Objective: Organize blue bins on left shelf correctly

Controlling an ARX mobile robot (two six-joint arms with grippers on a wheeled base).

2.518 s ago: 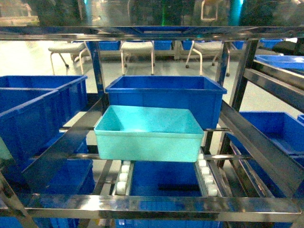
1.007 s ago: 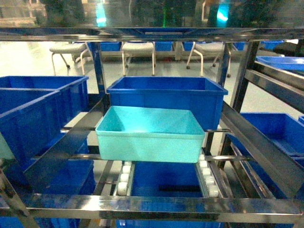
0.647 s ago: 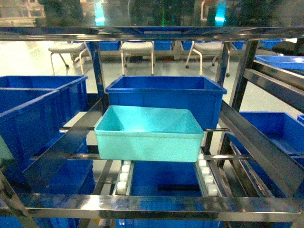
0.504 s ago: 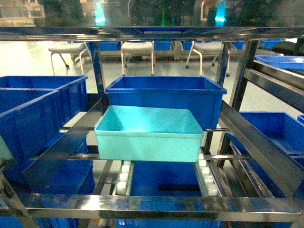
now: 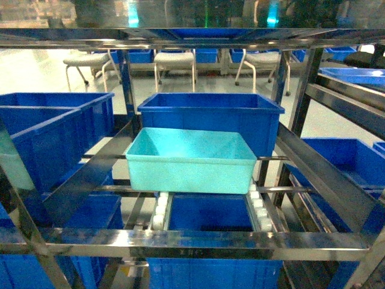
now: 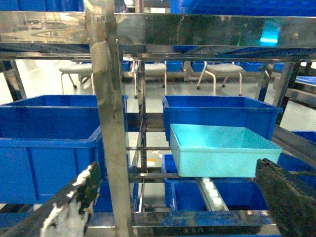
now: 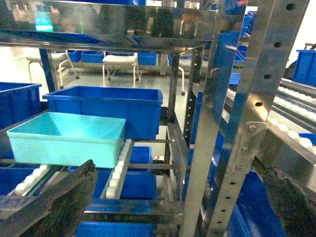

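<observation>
While steel rails of the left shelf (image 5: 198,244) cross in front, the smooth aqua bin (image 5: 191,161) sits on white roller tracks (image 5: 159,212), touching a darker royal-blue crate (image 5: 210,119) behind. Both the left gripper (image 6: 182,207) and right gripper (image 7: 182,202) stand spread wide, holding nothing.

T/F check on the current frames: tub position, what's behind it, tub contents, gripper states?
1. The aqua tub sits on the white roller tracks of the steel rack. True.
2. A royal-blue crate stands directly behind the tub. True.
3. The tub holds small parts. False: its inside is bare.
4. The left gripper is clamped on the tub's rim. False: its jaws are spread wide, apart from the tub and in front of the rack.
5. The right gripper is shut. False: its jaws are open and hold nothing.
</observation>
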